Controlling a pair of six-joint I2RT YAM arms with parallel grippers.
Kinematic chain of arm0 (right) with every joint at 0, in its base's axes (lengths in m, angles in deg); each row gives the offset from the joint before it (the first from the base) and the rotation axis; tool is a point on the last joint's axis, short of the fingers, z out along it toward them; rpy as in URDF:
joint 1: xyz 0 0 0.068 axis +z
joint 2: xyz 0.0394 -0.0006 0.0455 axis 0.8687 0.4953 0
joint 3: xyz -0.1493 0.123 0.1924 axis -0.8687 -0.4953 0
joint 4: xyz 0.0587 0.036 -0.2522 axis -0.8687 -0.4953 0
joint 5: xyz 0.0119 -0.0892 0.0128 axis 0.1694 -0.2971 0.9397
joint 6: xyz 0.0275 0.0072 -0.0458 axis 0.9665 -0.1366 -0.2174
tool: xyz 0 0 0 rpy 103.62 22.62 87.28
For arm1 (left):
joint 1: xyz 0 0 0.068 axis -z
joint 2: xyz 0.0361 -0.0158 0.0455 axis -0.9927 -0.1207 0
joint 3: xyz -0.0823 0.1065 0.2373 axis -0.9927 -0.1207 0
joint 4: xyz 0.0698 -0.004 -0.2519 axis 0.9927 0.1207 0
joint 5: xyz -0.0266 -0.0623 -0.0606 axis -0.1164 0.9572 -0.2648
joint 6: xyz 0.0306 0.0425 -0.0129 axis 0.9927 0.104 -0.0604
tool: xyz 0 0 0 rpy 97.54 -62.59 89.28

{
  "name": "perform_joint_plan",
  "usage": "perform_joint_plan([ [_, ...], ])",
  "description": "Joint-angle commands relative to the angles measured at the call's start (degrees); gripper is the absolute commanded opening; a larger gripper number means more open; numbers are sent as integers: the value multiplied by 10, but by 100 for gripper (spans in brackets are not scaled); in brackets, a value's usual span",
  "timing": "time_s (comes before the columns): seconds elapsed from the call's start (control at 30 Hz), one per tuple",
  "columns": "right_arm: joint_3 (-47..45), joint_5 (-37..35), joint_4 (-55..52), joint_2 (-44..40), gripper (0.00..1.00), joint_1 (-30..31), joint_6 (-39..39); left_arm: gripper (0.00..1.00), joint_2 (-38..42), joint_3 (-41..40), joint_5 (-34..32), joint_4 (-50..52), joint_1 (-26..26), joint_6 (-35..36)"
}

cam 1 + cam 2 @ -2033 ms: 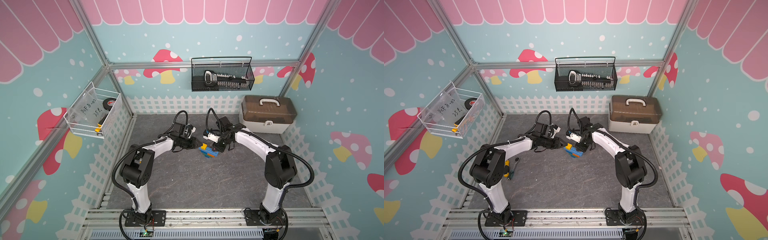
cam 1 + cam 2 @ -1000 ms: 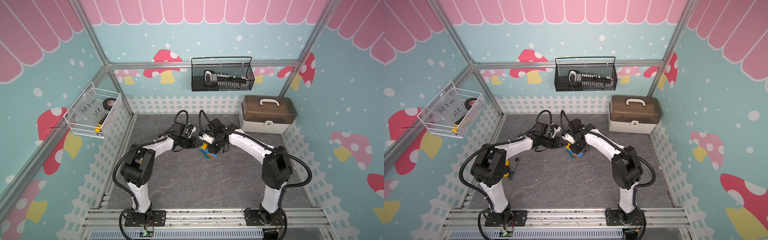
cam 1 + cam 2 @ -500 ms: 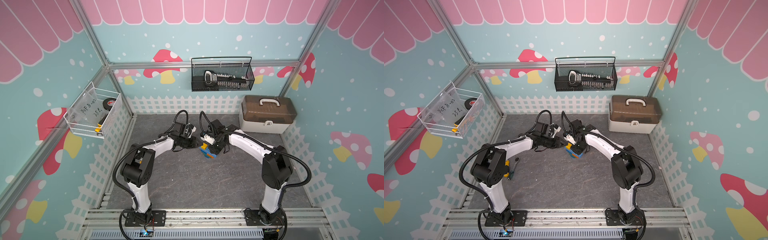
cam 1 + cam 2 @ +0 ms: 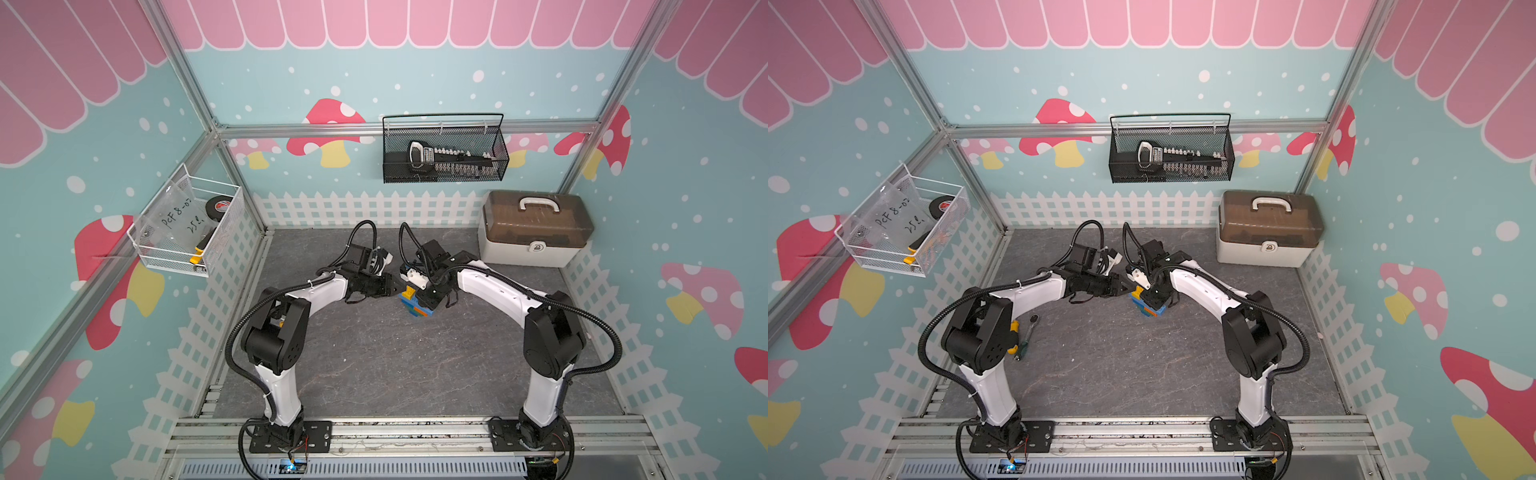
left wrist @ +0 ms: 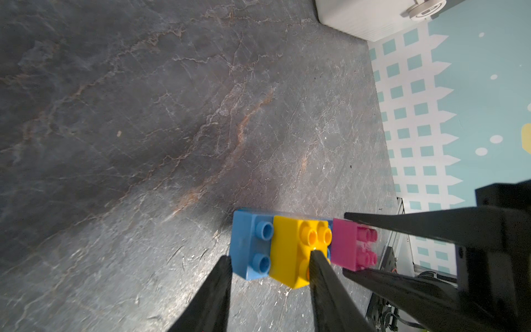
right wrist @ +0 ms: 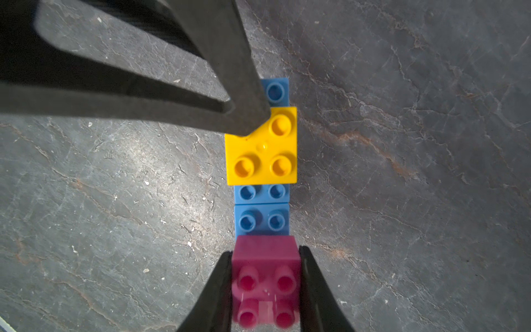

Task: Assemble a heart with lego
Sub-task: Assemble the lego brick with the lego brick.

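The heart is a partial stack of lego standing mid-table between both arms. Its top light blue row carries a yellow brick. My right gripper is shut on a pink brick, which is at the blue row's end, beside the yellow brick. My left gripper is open. One fingertip rests on the yellow brick, the other is beside the blue row's end. The lower rows are mostly hidden.
A brown-lidded toolbox stands at the back right. A black mesh basket hangs on the back wall and a white wire basket on the left wall. A ratchet and a screwdriver lie by the left arm's base.
My right gripper has carried the pink brick left and slightly down onto the stack's end. The left arm has stayed in place on the yellow brick.
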Motion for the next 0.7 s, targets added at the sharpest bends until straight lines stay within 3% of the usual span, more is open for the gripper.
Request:
perform_joint_plan([
  [0.0,-16,6,3,10,23,-2,4,42,-3,8,-1,11,2,15],
  [0.67,-68,14,28,-20,22,-7,12,42,-15,15,-3,18,2,22],
])
